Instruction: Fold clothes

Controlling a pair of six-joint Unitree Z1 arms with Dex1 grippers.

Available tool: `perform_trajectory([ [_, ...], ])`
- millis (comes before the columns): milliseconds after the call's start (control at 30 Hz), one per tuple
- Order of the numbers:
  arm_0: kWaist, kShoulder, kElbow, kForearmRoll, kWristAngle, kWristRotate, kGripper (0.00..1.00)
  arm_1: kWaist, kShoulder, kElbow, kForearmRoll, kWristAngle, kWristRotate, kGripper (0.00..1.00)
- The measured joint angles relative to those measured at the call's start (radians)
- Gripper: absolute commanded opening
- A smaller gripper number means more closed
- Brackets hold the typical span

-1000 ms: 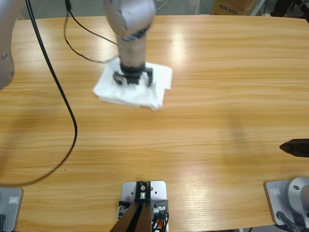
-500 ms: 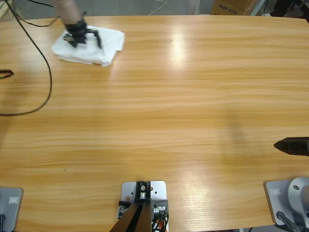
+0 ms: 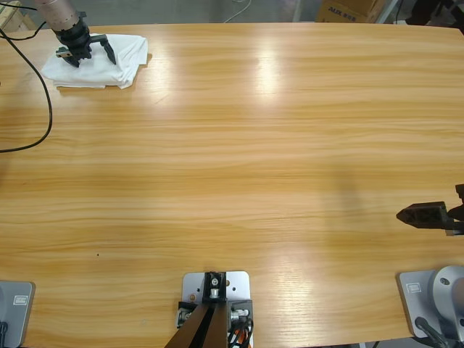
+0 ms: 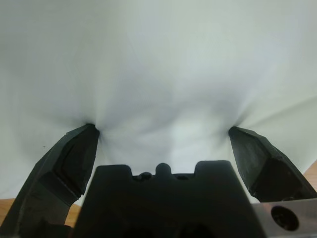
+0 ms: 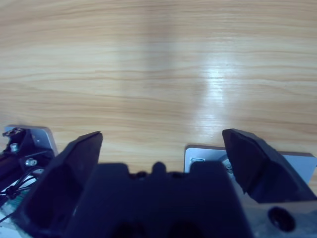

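Pressing left gripper (image 3: pixel 85 54) on T-shirt (image 3: pixel 119 67)

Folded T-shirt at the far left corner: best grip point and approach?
Probably the folded T-shirt edge nearest the table's middle, approached low from that side: layers stack there and wood beside it is bare. The left gripper, jaws open, presses on top and pinches nothing.
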Motion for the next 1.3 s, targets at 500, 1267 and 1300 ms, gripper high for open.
perform_trajectory([
  [500, 0.021, -0.235, 0.031, 0.045, -0.218, 0.168, 0.996, -0.001, 0.02, -0.203, 0.139, -0.149, -0.12, 1.0],
  [1267, -0.129, -1.498, 1.66, -0.44, -0.323, 0.283, 1.0, -0.011, 0.027, -0.208, 0.093, -0.157, -0.47, 0.991],
  [1300, -0.14, -1.55, 1.71, -0.474, -0.306, 0.26, 1.0, -0.02, 0.027, -0.206, 0.085, -0.154, -0.487, 0.991],
])
